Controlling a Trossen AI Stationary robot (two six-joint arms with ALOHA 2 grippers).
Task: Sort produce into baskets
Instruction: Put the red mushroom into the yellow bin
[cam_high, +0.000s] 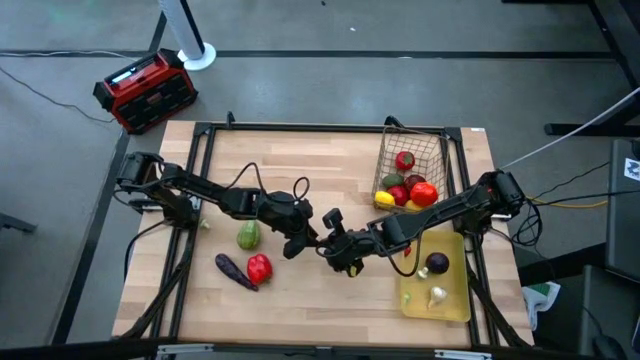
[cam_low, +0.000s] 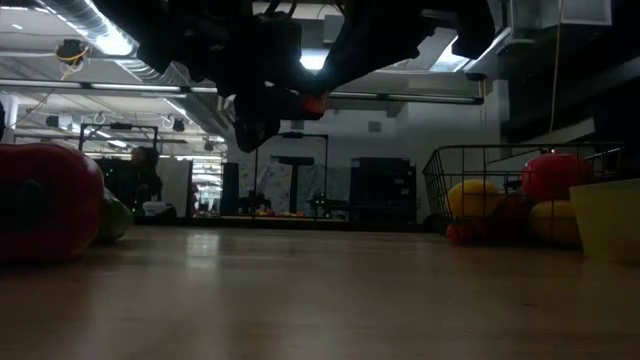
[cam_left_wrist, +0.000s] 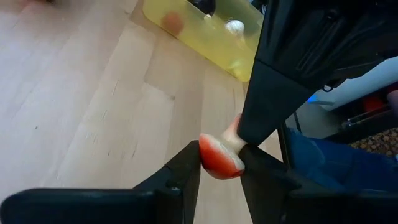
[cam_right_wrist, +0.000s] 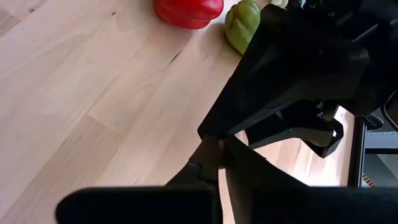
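1. Red-and-cream toy produce piece (cam_left_wrist: 221, 155), perhaps a mushroom or radish, sat pinched between the left gripper (cam_high: 297, 243) fingers above mid-table.
2. Fully closed, the right gripper (cam_high: 335, 250) met it there, apparently pinching the piece's pale end: a handover.
3. Next, the left should release so the right could carry it to the shallow yellow plastic tray (cam_high: 455, 300) or dark wire-mesh basket (cam_high: 432, 152).

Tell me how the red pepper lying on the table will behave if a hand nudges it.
The red pepper looks rounded and lobed, so it would probably rock or roll a little rather than slide flat. Its glossy skin suggests a slippery hold. The purple eggplant lies right beside it and might get bumped.
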